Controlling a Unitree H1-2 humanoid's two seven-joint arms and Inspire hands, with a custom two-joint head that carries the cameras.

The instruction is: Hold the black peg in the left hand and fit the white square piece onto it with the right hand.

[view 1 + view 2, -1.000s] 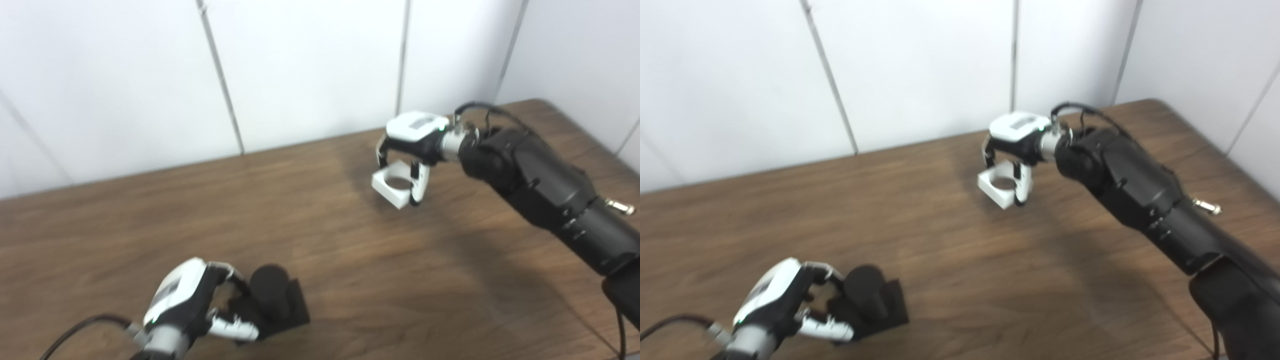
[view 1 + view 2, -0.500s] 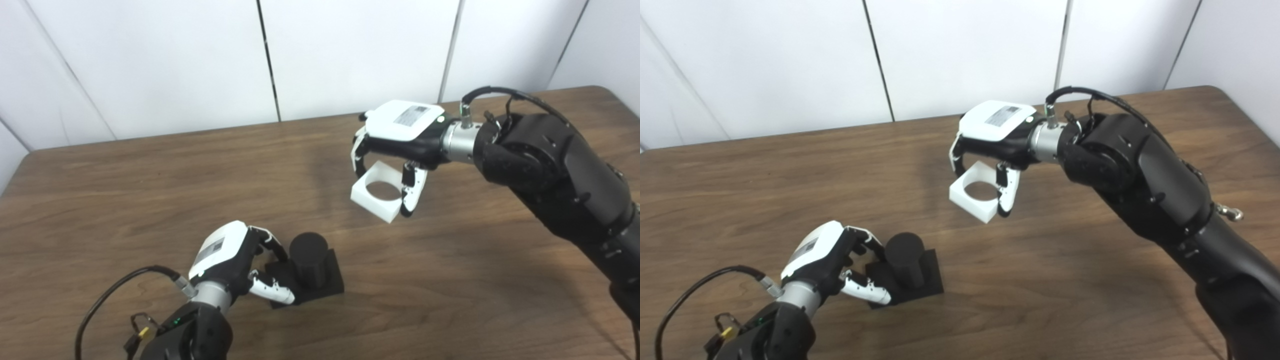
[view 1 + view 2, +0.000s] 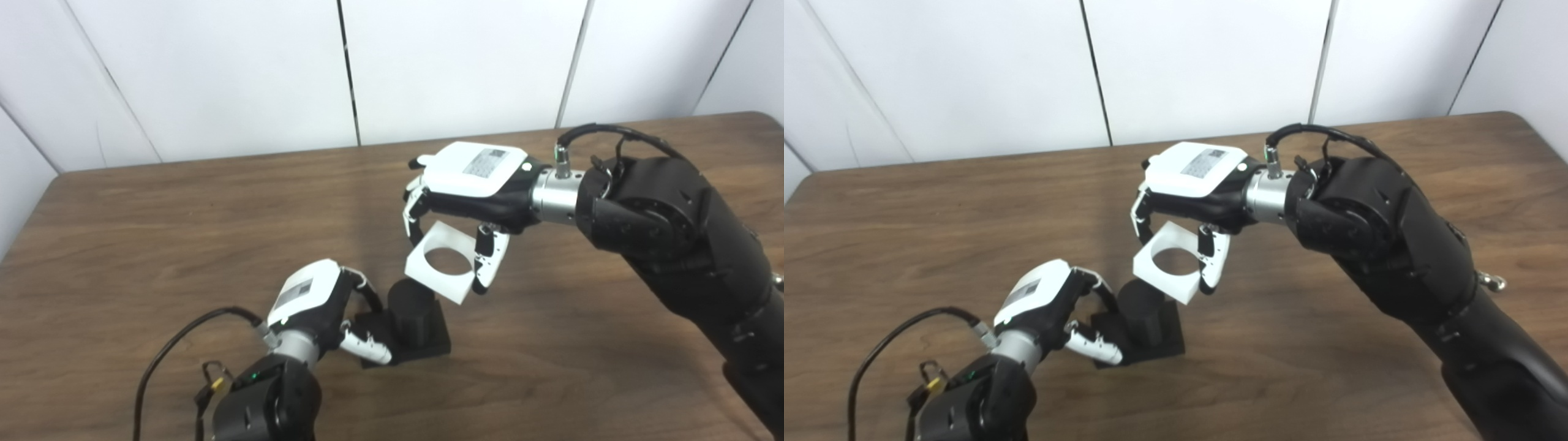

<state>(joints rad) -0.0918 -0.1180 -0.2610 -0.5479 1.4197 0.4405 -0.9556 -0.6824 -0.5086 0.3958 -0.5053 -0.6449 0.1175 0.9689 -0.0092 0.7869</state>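
On the brown wooden table [image 3: 184, 214], your left hand [image 3: 318, 306] clamps the black cylindrical peg [image 3: 411, 309] by its square base, so lower the flat white square piece [image 3: 442, 262], pinched in your right hand [image 3: 471, 196], level with its hole centred over the peg.

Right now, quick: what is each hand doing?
Left hand: shut on the black peg, gripping its square base.
Right hand: shut on the white square piece, holding it above the table.

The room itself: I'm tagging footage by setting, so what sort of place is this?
Probably a lab or test bay: a bare wooden table, plain white panel walls, and only the black peg and white square piece out.
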